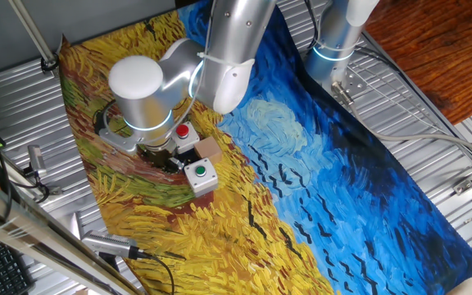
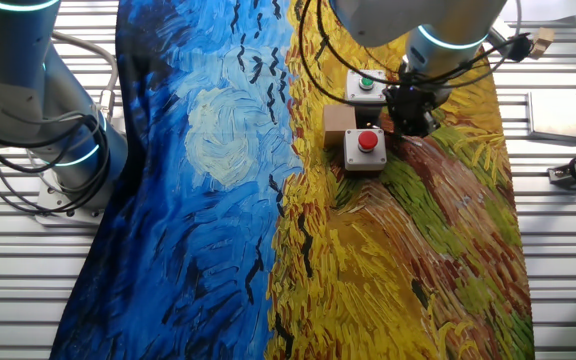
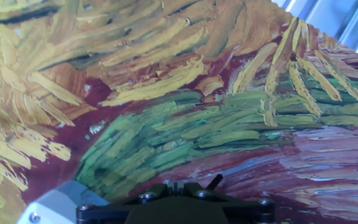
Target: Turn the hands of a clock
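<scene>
Yellow, green and blue brushstrokes cover a painted cloth (image 1: 318, 188) spread over a ribbed metal table (image 1: 23, 106). In one fixed view, the silver arm (image 1: 220, 57) bends down over the yellow part of the cloth, near its left edge. Its gripper (image 1: 164, 156) is low, beside two small grey boxes. One box has a red button (image 1: 183, 131) and sits further back; the other has a green button (image 1: 199, 171) and sits nearer. A small brown block (image 1: 211, 148) lies beside them. The fingers are hidden by the arm's wrist. No clock can be made out here. A second arm's base (image 1: 334, 41) stands at the cloth's far edge.

In the other fixed view, the same group sits near the cloth's top right corner. The green button (image 2: 367, 82) box is further back, the red button (image 2: 368, 141) box nearer, the brown block (image 2: 338, 120) touching both on their left. The gripper (image 2: 413, 112) is a dark shape just right of the boxes, reaching down to the cloth. Whether it is clenched or released cannot be told. The clock is not visible; it may be hidden under the gripper. The second arm (image 2: 38, 100) stands off the cloth's left edge.

In the hand view, the camera looks across yellow, green and maroon strokes. The gripper's black body (image 3: 176, 205) fills the bottom edge; the fingertips are out of frame. A grey box corner (image 3: 55, 202) shows at bottom left.
</scene>
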Tool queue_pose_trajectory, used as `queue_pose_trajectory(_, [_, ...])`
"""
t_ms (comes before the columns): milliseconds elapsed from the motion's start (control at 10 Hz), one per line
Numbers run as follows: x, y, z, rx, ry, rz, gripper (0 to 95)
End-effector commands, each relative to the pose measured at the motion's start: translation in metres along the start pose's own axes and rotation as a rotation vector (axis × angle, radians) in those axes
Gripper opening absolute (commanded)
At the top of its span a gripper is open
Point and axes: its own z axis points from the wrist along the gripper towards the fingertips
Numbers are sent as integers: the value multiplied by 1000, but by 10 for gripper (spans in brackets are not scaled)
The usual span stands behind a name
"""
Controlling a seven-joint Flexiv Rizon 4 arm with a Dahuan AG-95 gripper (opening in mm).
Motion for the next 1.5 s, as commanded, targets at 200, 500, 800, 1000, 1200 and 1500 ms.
queue_pose_trajectory(200, [9,-2,-1,2,2,-10,0])
queue_pose_trajectory(500, [15,-5,-3,2,3,-18,0])
queue_pose_trajectory(800, [15,-5,-3,1,2,-21,0])
queue_pose_trajectory(1000, [14,-5,-6,7,6,-23,0])
queue_pose_trajectory(1200, [12,-7,-17,22,16,-37,0])
queue_pose_trajectory(1500, [12,-7,-17,12,12,-36,0])
